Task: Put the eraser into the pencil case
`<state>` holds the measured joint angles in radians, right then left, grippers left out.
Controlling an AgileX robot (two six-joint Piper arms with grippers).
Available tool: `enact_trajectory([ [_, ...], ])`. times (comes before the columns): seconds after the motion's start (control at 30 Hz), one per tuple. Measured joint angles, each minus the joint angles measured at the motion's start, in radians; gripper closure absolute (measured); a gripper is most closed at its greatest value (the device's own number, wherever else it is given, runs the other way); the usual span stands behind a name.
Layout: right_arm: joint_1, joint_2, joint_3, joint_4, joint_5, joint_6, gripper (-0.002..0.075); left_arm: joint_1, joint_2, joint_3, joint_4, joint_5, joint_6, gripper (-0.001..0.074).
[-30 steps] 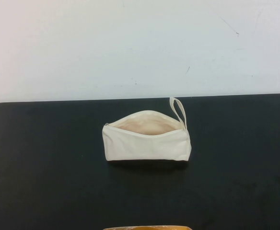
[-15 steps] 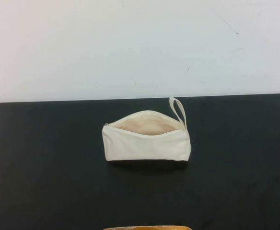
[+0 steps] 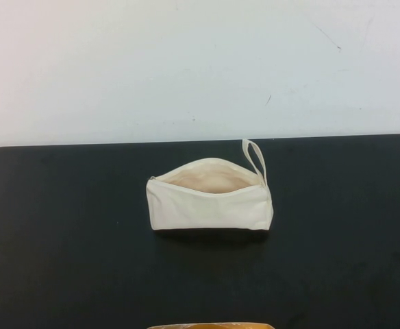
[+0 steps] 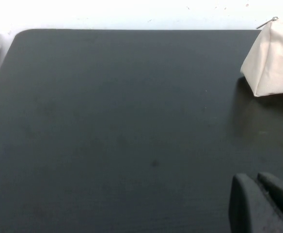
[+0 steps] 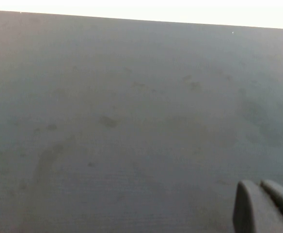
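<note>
Cream fabric pencil case (image 3: 209, 199): lay mid-bench (image 3: 63, 240), nearer the far edge, zip gaping upward, loop strap (image 3: 254, 159) toward the far right corner; mouth presumably left wide to receive.
Eraser: not visible anywhere.
Left hand (image 4: 263, 204): low over bare bench, fingers together, empty.
Right hand (image 5: 266, 206): likewise, fingers together, parked.

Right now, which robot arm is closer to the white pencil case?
Left, probably. The left tool hangs over bare black table with the pencil case at the edge of its wrist view. The right tool sees only table, no case. Neither arm appears in the high view.
</note>
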<state>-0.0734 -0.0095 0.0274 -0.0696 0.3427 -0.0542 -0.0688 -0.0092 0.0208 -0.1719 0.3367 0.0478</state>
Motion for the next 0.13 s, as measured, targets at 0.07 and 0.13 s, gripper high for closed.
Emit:
enact_trajectory([
  [0.07,0.0,0.0,0.0,0.0,0.0,0.0,0.0727,0.0,0.0,0.0,0.0,0.0,0.0,0.0736],
  [0.13,0.0,0.0,0.0,0.0,0.0,0.0,0.0727,0.0,0.0,0.0,0.0,0.0,0.0,0.0736],
])
